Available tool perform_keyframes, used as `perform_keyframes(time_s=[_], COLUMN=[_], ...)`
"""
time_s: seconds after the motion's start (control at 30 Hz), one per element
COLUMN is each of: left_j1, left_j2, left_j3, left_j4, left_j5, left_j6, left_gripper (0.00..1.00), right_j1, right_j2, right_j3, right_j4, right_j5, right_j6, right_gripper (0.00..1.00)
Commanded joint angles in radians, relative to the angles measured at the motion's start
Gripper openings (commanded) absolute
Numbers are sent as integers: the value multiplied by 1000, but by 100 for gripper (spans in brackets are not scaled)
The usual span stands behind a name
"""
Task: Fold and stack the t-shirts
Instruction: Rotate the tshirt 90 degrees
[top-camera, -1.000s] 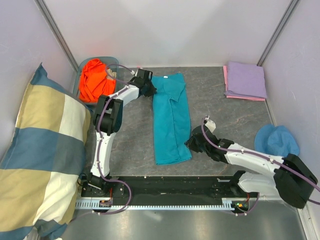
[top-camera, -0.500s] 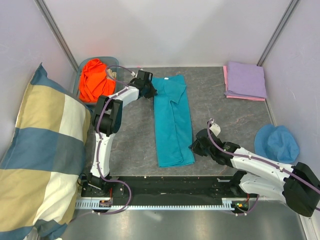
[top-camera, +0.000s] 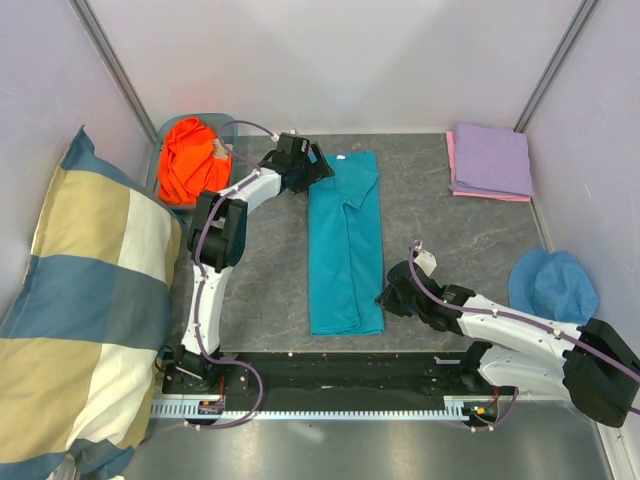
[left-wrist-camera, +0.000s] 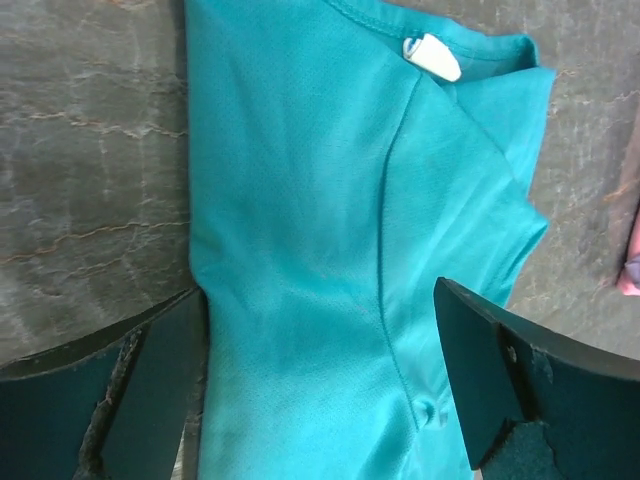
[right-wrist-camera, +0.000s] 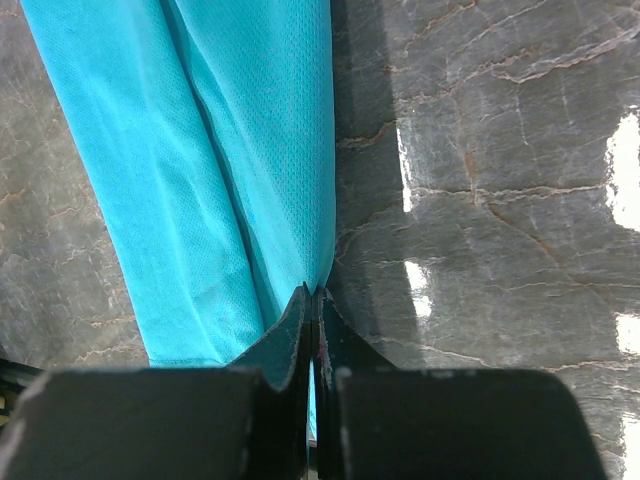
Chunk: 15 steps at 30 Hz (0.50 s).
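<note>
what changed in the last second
The right gripper, shut on the near right corner of the teal cloth t-shirt, dragged it nearer the arm bases, pulling the shirt straighter. The left gripper now stands open over the collar end, which shifted right. The orange shirt, lavender-on-pink folded stack, blue hat and checked pillow stayed put.

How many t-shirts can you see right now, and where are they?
4. The teal t-shirt lies lengthwise mid-table. The orange t-shirt is bunched at far left. The lavender t-shirt is folded at far right atop the pink t-shirt, which shows only its edges. More may be hidden beneath.
</note>
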Motion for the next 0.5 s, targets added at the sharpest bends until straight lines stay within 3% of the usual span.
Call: perform_keyframes(time_s=[0.0,0.13,0.3,0.33,0.47], left_j1=[27,25,7,-10,-143], left_j2=[-102,-318,-686,-731,-935], left_j3=[-44,-229,-700,-826,-1032], left_j4=[-101,-83,5,17,-4], left_j5=[-62,-88,-106,-129,-181], left_j6=[76,47,-54,-81,-101], left_gripper=[100,100,100,100,100], right_j1=[11,11,11,9,11], right_j2=[0,8,13,16,36], right_j3=[-15,-18,-21,-21,-30], right_j4=[-1,1,13,14,44], right_j5=[-7,-5,-7,-5,-17], right_j6=[8,-1,-9,-10,-22], right_gripper=[0,0,0,0,0])
